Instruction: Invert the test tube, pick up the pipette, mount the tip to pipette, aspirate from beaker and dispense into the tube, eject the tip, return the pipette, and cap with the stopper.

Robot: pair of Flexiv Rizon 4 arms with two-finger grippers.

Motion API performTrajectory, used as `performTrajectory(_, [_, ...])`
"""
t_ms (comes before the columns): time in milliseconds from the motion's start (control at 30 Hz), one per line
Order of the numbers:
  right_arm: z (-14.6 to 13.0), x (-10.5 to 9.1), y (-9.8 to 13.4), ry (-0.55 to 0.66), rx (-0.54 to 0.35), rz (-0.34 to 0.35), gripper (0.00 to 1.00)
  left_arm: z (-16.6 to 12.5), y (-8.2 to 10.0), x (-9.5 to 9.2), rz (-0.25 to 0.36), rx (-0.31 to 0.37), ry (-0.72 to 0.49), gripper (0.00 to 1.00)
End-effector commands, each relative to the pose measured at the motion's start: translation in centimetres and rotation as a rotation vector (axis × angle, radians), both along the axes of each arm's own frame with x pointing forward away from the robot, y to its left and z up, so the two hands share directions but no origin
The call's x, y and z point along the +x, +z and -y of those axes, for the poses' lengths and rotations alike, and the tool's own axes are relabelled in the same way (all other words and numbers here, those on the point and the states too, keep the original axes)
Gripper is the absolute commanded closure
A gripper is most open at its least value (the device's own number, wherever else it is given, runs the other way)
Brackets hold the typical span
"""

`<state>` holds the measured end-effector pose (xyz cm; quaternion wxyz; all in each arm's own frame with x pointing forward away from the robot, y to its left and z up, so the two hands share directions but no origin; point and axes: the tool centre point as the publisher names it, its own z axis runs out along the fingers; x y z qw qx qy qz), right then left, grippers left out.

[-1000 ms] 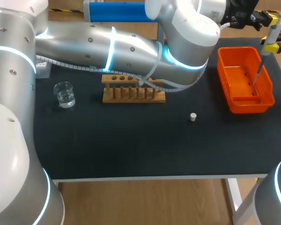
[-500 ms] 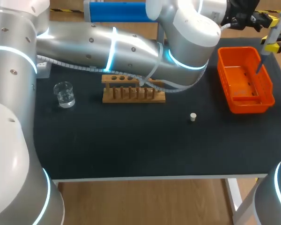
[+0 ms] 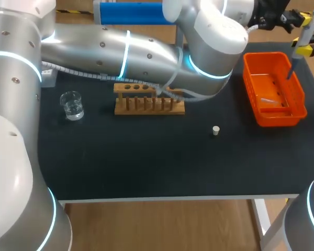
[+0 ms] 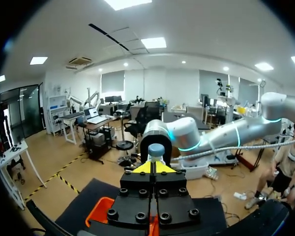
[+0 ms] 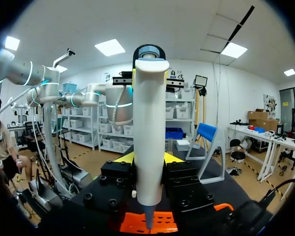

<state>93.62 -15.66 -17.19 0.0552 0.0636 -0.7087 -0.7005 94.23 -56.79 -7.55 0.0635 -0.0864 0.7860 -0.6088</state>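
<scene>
grip first: right gripper (image 5: 148,158) clamped on the white pipette (image 5: 148,123) from both sides, a yellow tip showing on each flank of the barrel, barrel upright, narrow bluish nozzle pointing down over the orange bin (image 5: 162,223). only a sliver of that bin seen beneath the fingers in the right wrist view, the rest masked by the black finger blocks. left gripper (image 4: 155,167) with fingers pressed together, yellow tips meeting along a thin seam and nothing between them, set just behind the pipette's blue-grey top knob (image 4: 156,150); contact with the knob too close to call. from the head view, both grippers crowded into the far right corner above the bin, partly cut by the view's edge and hard to tell apart, pipette hanging over the bin's far end. inside the bin, a pale translucent tip (image 3: 269,99) lying flat on the floor, apart from the nozzle. further out on the dark table (image 3: 146,167): small white stopper (image 3: 215,130) standing alone between bin and wooden rack (image 3: 149,107); rack's back rail crossed by the left arm (image 3: 146,52) and its cable, test tube not to be made out there; glass beaker (image 3: 71,104) with clear liquid toward the table's left side, apart from the rack. right arm (image 3: 309,219) seen only as a grey curve at the near right corner, the rest cut off.
</scene>
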Motion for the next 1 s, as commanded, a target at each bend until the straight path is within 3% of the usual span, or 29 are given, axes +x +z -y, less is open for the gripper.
performTrajectory(33, [0.1,0.2,0.4,0.007,-0.006,0.001,1.00,-0.5,1.9,0.2,0.045,-0.094,0.003,0.00])
performTrajectory(267, [0.1,0.2,0.4,0.007,-0.006,0.001,1.00,-2.0,5.2,0.1,0.088,-0.091,-0.122,0.00])
performTrajectory(367, [0.1,0.2,0.4,0.007,-0.006,0.001,1.00,-2.8,6.0,-0.4,0.090,-0.103,-0.224,0.00])
performTrajectory(500, [0.1,0.2,0.4,0.007,-0.006,0.001,1.00,-4.4,6.4,-0.9,0.082,-0.056,-0.313,0.00])
performTrajectory(700, [0.1,0.2,0.4,0.007,-0.006,0.001,1.00,-7.7,6.0,-2.2,0.064,0.003,-0.286,0.00])
performTrajectory(1000, [0.1,0.2,0.4,0.007,-0.006,0.001,1.00,-13.0,4.4,-5.3,0.055,-0.025,-0.184,0.00])
